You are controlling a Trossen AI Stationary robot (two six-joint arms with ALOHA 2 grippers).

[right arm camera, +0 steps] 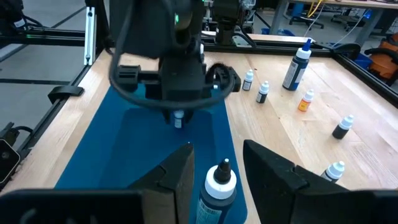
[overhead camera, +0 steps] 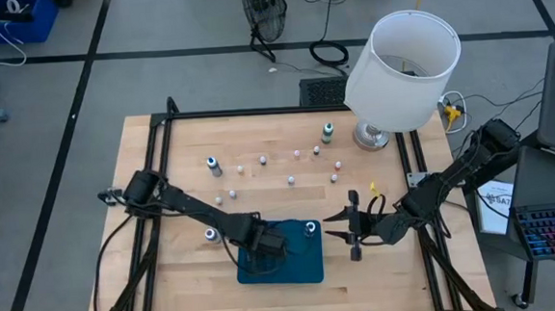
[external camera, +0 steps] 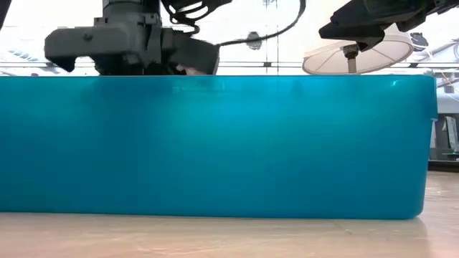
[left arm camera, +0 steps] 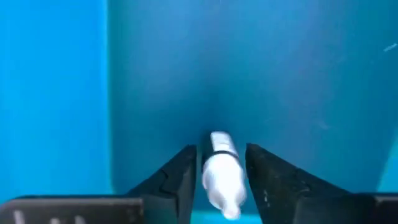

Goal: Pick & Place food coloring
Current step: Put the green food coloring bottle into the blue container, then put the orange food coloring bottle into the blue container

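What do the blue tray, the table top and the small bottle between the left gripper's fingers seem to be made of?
Blue tray: probably plastic, smooth, slightly glossy, with soft light streaks.
Table top: wood, pale with visible planks and grain; matte or lightly sealed.
Small bottle at the left gripper: likely plastic, white and smooth; the contents cannot be seen.
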